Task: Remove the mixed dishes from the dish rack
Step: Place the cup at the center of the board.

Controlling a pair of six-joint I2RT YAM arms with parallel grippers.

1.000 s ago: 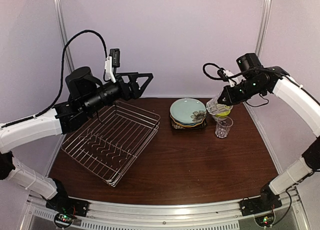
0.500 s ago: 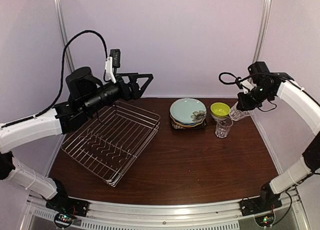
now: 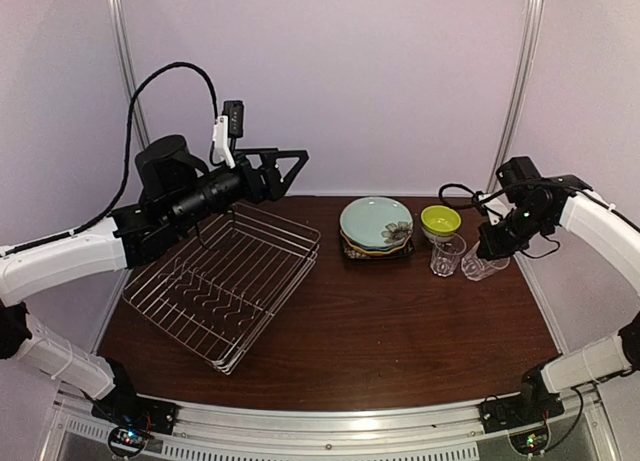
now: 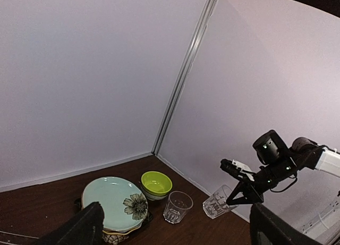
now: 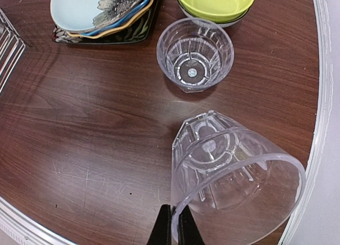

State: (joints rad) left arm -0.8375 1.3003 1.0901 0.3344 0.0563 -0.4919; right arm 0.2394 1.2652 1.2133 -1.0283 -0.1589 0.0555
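Observation:
The silver wire dish rack (image 3: 222, 281) lies empty at the left of the table. The plates are stacked with the pale teal flower-marked plate (image 3: 376, 224) on top; the stack also shows in the right wrist view (image 5: 101, 6). The lime-green bowl (image 3: 440, 221) sits nested in a pale bowl. One clear glass (image 3: 447, 254) stands upright on the table. My right gripper (image 5: 173, 229) is shut on the rim of the second clear glass (image 5: 234, 170), held tilted low at the table, right of the standing glass. My left gripper (image 3: 285, 171) hovers open and empty above the rack's far corner.
The table's right edge with its metal rail (image 5: 324, 96) runs close beside the held glass. Walls and frame posts (image 3: 515, 81) close in the back. The dark wood table (image 3: 400, 331) lies bare in front of the dishes.
My right gripper has carried the glass from above the bowl to the right and down, to just beside the standing glass. The left arm has barely moved.

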